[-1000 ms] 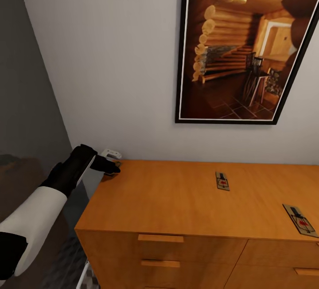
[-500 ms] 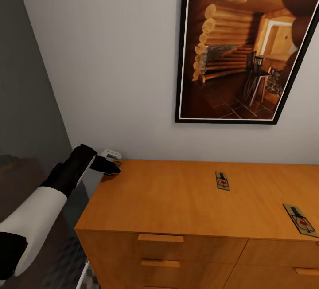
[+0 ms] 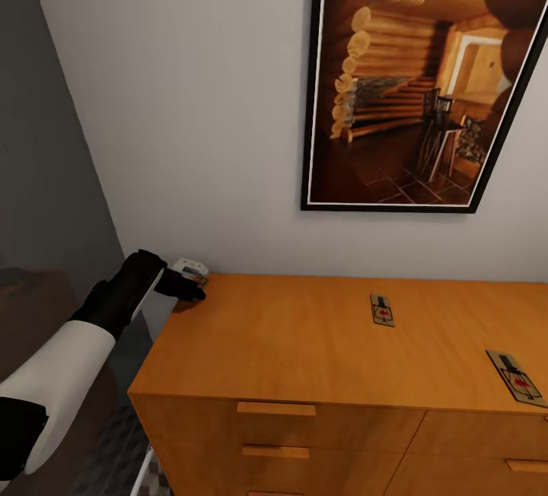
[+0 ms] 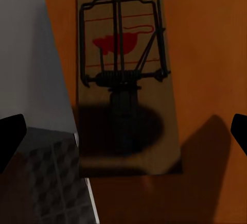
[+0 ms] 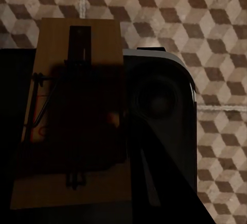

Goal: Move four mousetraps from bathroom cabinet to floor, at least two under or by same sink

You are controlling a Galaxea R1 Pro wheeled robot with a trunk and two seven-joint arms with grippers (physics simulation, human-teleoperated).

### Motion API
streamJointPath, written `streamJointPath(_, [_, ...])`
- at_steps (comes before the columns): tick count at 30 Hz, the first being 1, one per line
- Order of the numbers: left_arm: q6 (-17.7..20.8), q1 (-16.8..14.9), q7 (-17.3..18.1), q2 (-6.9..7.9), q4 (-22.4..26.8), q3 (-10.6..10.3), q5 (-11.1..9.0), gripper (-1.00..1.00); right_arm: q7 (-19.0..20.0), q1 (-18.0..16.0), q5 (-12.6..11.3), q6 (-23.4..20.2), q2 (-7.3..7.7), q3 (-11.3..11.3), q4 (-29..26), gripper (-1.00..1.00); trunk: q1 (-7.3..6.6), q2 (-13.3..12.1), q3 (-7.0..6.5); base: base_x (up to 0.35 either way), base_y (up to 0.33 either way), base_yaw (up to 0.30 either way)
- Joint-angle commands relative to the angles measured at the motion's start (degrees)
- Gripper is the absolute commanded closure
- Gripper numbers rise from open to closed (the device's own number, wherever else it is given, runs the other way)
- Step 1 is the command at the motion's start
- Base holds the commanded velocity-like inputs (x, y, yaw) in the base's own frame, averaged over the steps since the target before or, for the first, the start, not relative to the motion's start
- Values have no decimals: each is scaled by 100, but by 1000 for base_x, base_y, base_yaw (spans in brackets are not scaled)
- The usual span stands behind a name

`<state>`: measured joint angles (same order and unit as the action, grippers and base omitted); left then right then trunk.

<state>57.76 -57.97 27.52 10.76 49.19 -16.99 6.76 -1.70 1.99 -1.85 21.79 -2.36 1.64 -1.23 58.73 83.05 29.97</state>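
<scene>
A black-framed picture [image 3: 426, 77] of a log-cabin interior hangs on the white wall [image 3: 190, 116].

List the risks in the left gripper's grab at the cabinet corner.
1. The corner mousetrap lies at the cabinet edge, one corner overhanging; a nudge from the open left gripper may tip it off.
2. Its wire spring sits between the fingers; closing there could snag it.
3. The right gripper already holds a mousetrap above the bathroom floor; it might slip.

Plain white wall [image 3: 190, 116], black-framed picture of a log-cabin interior [image 3: 415, 77] hung on it, grey wall [image 3: 38, 176] adjoining at the left, dim lighting.
</scene>
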Motion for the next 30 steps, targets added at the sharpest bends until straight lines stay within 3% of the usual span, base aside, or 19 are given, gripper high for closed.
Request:
streamJointPath(1, [7,-4,52,5,4,-14,59,-100,-8,3,-33,9,-1,20,-9,100,0,3,5,0,0,0])
streamJointPath(30, [5,-4,51,5,-101,-14,61,-100,-6,3,-34,9,-1,20,-9,100,0,3,5,0,0,0])
